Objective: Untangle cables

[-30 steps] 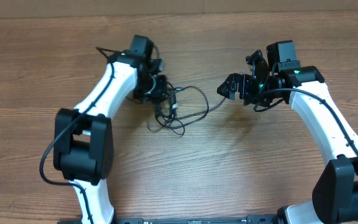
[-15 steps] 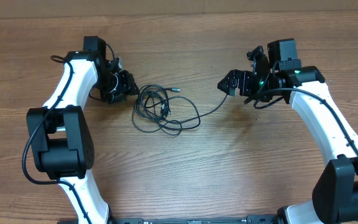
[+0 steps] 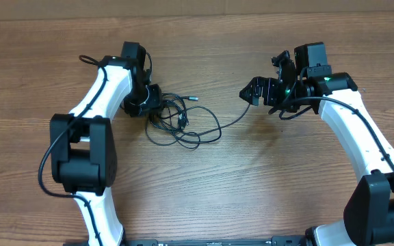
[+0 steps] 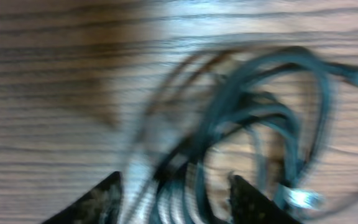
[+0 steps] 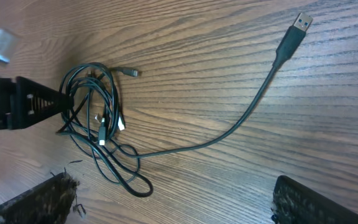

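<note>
Hovering at the left edge of the cables (image 3: 176,121), knotted mid-tabletop (image 3: 204,198), the left claw (image 3: 148,106) is partly spread, strands between its fingers; it should pinch one loop only and draw left gently. The right claw (image 3: 252,92) is spread wide, empty, near the USB plug (image 5: 298,23). No writing is readable

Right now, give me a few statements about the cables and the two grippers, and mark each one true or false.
1. The cables lie in one tangled bundle on the wooden table. True.
2. The right gripper holds the USB plug. False: it is open and empty; the plug lies free on the wood.
3. The left gripper is at the bundle, cords between its open fingers. True.
4. Every cord is coiled inside the bundle. False: one strand trails out toward the right gripper.
</note>
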Tool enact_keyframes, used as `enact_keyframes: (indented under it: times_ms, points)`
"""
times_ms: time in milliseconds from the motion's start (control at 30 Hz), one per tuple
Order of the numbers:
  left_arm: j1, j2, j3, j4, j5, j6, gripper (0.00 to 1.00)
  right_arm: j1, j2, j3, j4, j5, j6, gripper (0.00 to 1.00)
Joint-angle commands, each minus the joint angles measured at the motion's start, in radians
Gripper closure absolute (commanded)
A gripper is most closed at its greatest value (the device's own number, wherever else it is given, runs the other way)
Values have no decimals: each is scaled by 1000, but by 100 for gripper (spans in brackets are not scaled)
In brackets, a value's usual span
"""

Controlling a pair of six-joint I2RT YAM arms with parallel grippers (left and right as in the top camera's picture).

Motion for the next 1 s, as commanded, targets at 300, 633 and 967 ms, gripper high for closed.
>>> enact_keyframes:
  times_ms: [300,633,967]
  points:
    - [-5,41,37,-41,-64,-18,96,5,-36,21,29,-66,3,0]
    - [-11,-196,62,-40,19,-18,96,163,-36,21,208,-103,1,3]
    - [-44,-326,62,-42,67,-17,96,319,-2,21,381,-85,146,16]
